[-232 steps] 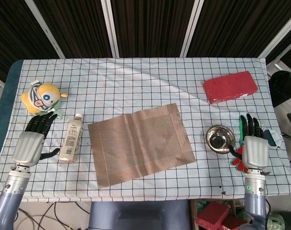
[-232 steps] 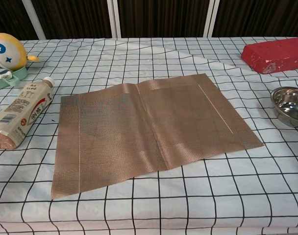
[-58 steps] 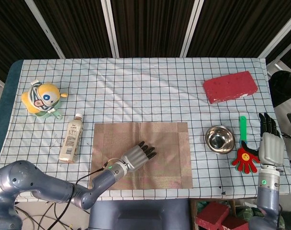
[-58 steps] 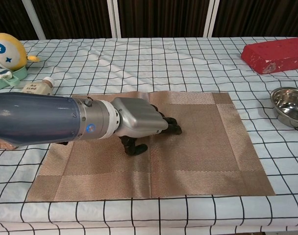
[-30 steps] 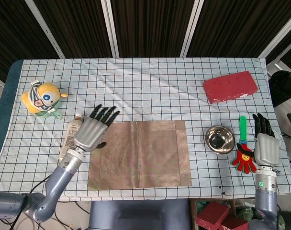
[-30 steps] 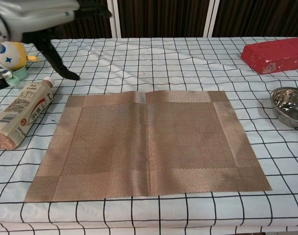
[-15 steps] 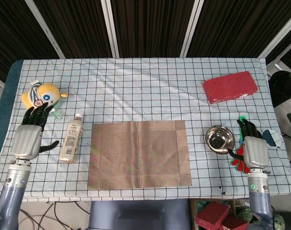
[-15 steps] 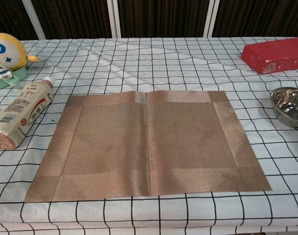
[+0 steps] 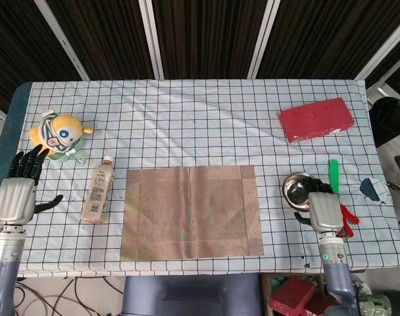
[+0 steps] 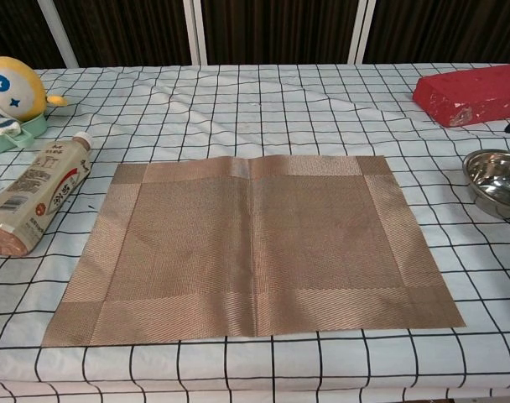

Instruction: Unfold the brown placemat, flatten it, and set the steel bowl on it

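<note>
The brown placemat (image 9: 192, 212) lies unfolded and flat at the table's near middle, also filling the chest view as the placemat (image 10: 253, 248). The steel bowl (image 9: 297, 188) stands upright on the checked cloth right of the mat, apart from it; in the chest view the bowl (image 10: 496, 180) sits at the right edge. My right hand (image 9: 324, 210) hovers just above the bowl's near right side, fingers reaching over its rim and thumb sticking out left, holding nothing. My left hand (image 9: 17, 192) hovers at the far left with its fingers spread, empty.
A drink bottle (image 9: 98, 189) lies left of the mat, with a yellow toy (image 9: 58, 134) behind it. A red brick (image 9: 316, 119) sits at the back right. A green-handled red scraper (image 9: 336, 179) and a small blue object (image 9: 370, 188) lie right of the bowl.
My left hand has moved slightly further left. My right hand has moved left, from over the red scraper up to the bowl.
</note>
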